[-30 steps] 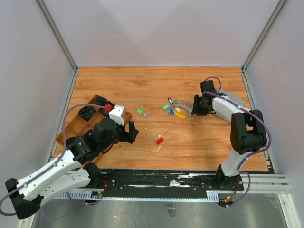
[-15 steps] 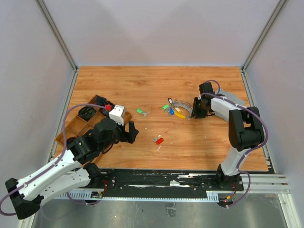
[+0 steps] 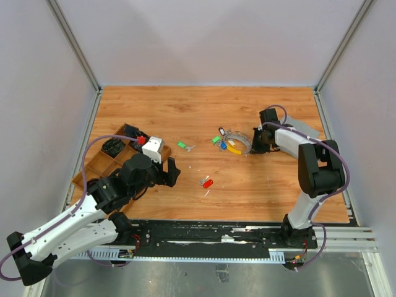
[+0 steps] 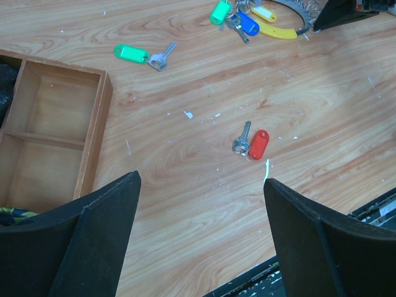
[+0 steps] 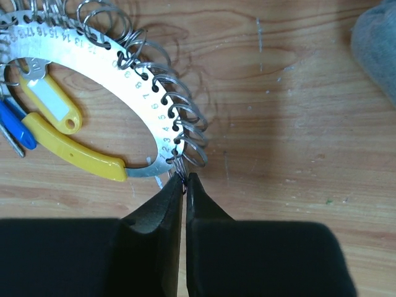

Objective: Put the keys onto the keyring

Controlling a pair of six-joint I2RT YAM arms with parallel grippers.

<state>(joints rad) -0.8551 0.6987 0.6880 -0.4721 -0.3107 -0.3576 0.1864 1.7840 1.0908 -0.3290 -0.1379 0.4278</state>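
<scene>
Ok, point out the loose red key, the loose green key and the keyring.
red key (image 4: 258, 144), left wrist view, on its red plastic head.
green key (image 4: 131, 53), left wrist view, on its green plastic head.
keyring (image 5: 141, 96), right wrist view, on the numbered silver band.

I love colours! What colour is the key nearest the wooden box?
The key is green; left wrist view.
</scene>
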